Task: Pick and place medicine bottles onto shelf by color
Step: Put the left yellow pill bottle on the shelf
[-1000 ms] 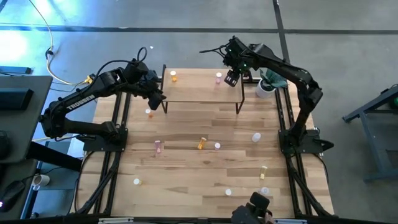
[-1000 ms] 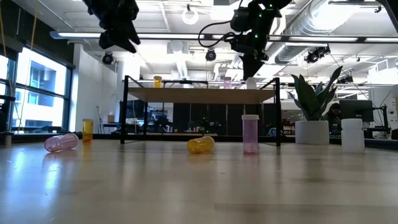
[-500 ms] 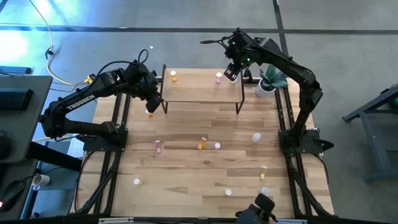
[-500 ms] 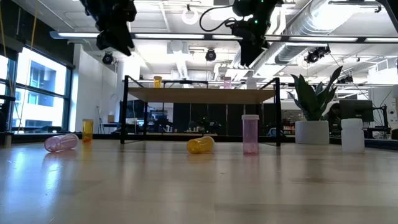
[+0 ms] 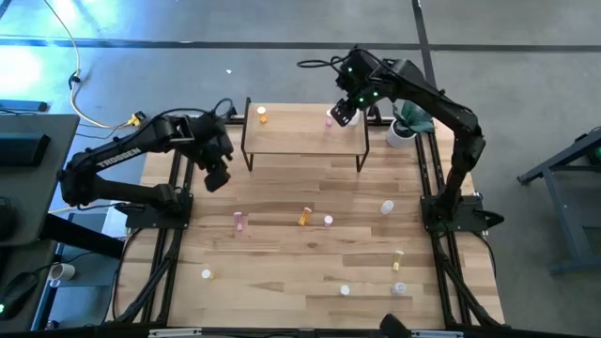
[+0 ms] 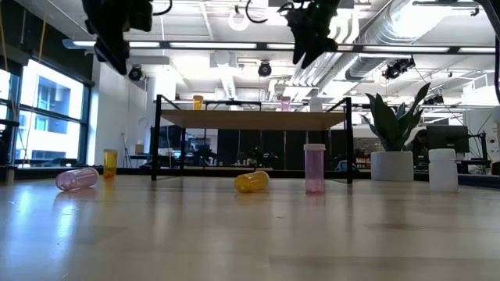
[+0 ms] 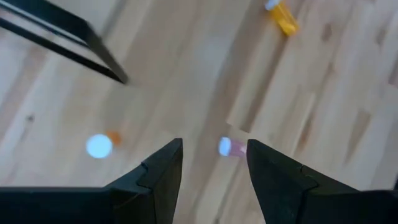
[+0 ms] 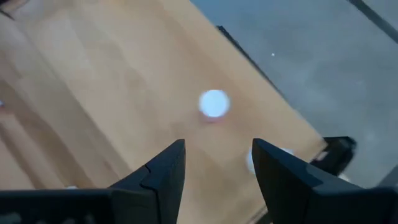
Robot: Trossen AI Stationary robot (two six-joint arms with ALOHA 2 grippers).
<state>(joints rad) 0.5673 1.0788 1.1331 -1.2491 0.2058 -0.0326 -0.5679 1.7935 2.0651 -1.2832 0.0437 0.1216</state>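
Note:
The shelf (image 5: 305, 136) stands at the table's far side. An orange bottle (image 5: 262, 115) and a pink bottle (image 5: 330, 117) stand upright on it. Other bottles are scattered on the table: a pink one (image 5: 238, 220) and a yellow one (image 5: 305, 217) lie on their sides, and a pink one (image 6: 314, 168) stands upright. My left gripper (image 5: 216, 175) is open and empty, high above the table near the shelf's left end, over an upright orange bottle (image 7: 99, 145). My right gripper (image 5: 343, 113) is open and empty above the shelf's right part, near the pink bottle (image 8: 214, 104).
A white plant pot (image 5: 401, 131) stands right of the shelf. A clear bottle (image 5: 386, 207), a yellow bottle (image 5: 398, 255) and several white-capped bottles (image 5: 345, 290) stand or lie toward the table's near and right sides. Bare tabletop lies in front of the shelf.
My left gripper has gone from the shelf's left end toward the table's near and left edges. It stays open. My right gripper has risen above the shelf and shifted a little toward the left. It stays open. No bottle has moved.

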